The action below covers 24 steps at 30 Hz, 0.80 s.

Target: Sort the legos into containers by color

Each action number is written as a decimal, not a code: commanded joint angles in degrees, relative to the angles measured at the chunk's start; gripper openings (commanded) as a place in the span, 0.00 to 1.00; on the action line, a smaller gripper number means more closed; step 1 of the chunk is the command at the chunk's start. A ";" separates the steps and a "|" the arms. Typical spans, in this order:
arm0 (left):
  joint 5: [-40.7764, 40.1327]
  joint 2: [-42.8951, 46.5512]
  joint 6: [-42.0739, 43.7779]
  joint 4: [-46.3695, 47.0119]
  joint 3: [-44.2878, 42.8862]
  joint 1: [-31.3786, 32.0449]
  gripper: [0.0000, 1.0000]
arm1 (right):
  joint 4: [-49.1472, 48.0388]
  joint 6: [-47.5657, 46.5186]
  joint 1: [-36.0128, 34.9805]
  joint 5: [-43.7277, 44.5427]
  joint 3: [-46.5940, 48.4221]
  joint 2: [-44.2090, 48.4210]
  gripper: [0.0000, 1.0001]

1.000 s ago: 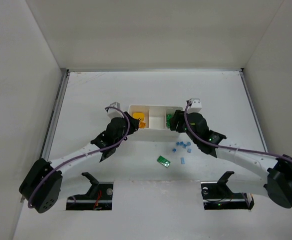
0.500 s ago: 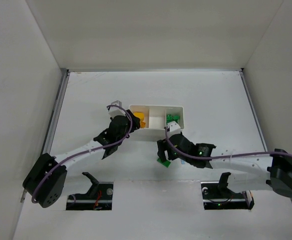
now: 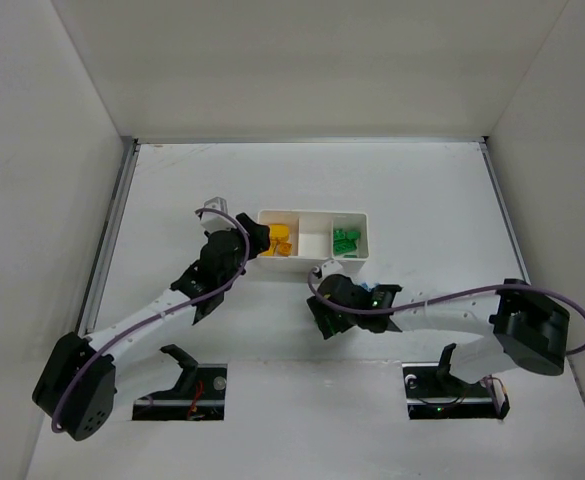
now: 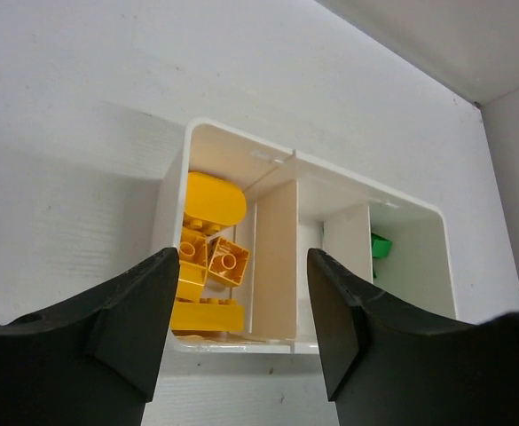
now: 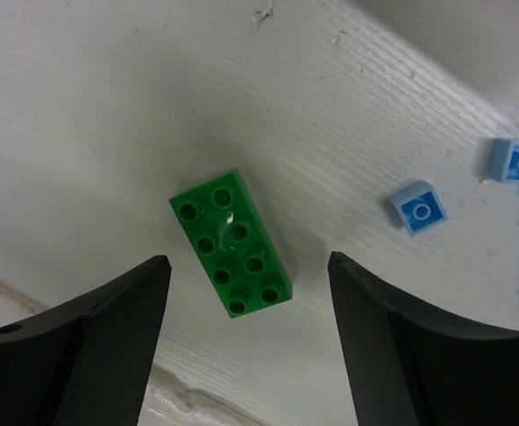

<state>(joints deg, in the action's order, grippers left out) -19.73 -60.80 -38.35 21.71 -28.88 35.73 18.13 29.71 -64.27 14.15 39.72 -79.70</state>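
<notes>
Right arm: since a second ago it has left the right end of the tray (image 3: 312, 263) and swung down to the loose green brick (image 5: 232, 241) on the table in front of the tray. The right gripper (image 5: 248, 302) now hangs over that brick, jaws spread wide, one finger on each side, not touching it. We read this as the last green drop done and the next pick set up.

Left arm: the left gripper (image 4: 241, 319) has drawn back a little from the tray's left end. Its jaws are spread with nothing between them. The yellow bricks (image 4: 208, 262) lie piled in the left compartment, so that drop looks finished.

Tray state: green bricks (image 3: 346, 241) are in the right compartment. We see no brick in the middle one.

Still loose: the green brick, plus the blue bricks (image 5: 419, 207) off to its right on the table.

Room: the green brick lies flat, studs up, skewed to the line between the fingers, so the grip may need a wrist turn. There is bare table all round it, and the nearest blue brick is apart from it. A seam or edge in the table runs close under the left finger. The left arm sits by the tray's left end, well apart from the right arm.
</notes>
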 commanded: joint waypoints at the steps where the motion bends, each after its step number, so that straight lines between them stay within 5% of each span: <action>1: 0.21 1.99 0.99 2.01 1.37 -0.88 0.57 | 1.73 -0.89 -0.90 -1.41 3.51 -2.03 0.74; 11: 1.01 5.24 1.52 1.66 2.69 -3.33 0.57 | 3.84 -1.41 -2.04 -1.41 6.06 -6.78 0.53; 16: 1.01 8.14 1.52 1.14 4.27 -5.18 0.57 | 3.84 -1.41 -2.04 -1.41 6.07 -6.78 0.53; 17: 1.01 8.67 1.52 0.88 4.45 -5.53 0.57 | 5.76 -3.24 -2.56 -1.06 8.33 -8.78 0.28; 24: 1.01 9.12 1.43 0.26 5.42 -5.98 0.57 | 6.48 -2.38 -2.83 1.32 9.05 -1.61 0.24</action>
<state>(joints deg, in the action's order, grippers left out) -18.85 -52.31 -37.80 21.15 -24.69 29.95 23.49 27.40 -66.41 13.65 46.26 -85.76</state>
